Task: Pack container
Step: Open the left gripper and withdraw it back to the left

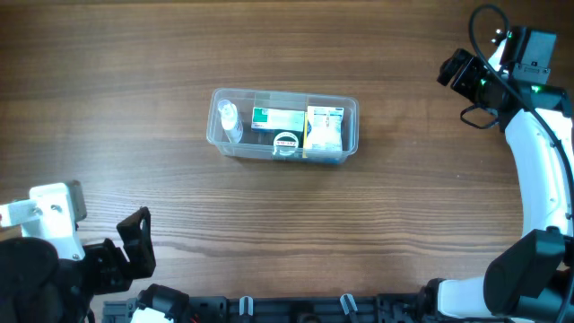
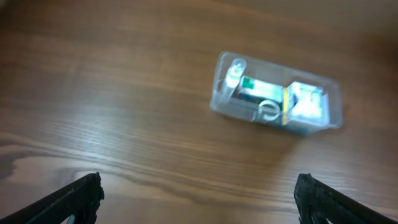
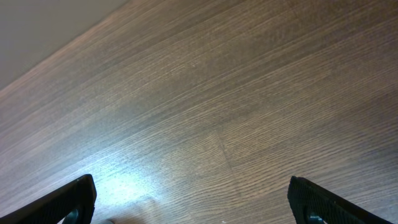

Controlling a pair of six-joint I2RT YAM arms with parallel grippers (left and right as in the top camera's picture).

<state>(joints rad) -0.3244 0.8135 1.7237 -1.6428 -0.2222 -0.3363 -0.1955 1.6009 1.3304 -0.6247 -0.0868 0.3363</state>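
Observation:
The clear plastic container (image 1: 283,126) lies at the middle of the wooden table, long side left to right. Inside it are a small clear bottle (image 1: 230,121) at the left, a green-and-white box (image 1: 276,118), a small roll of tape (image 1: 285,144) and a yellow-and-white box (image 1: 325,127) at the right. The left wrist view shows the container (image 2: 277,94) far ahead, blurred. My left gripper (image 1: 134,242) is open at the near left corner, well short of it. My right gripper (image 1: 456,70) is open at the far right, with only bare table under it in the right wrist view.
The right arm's white links (image 1: 543,170) run down the right side of the table. The left arm's white body (image 1: 45,211) sits at the near left corner. A black rail (image 1: 296,309) lines the near edge.

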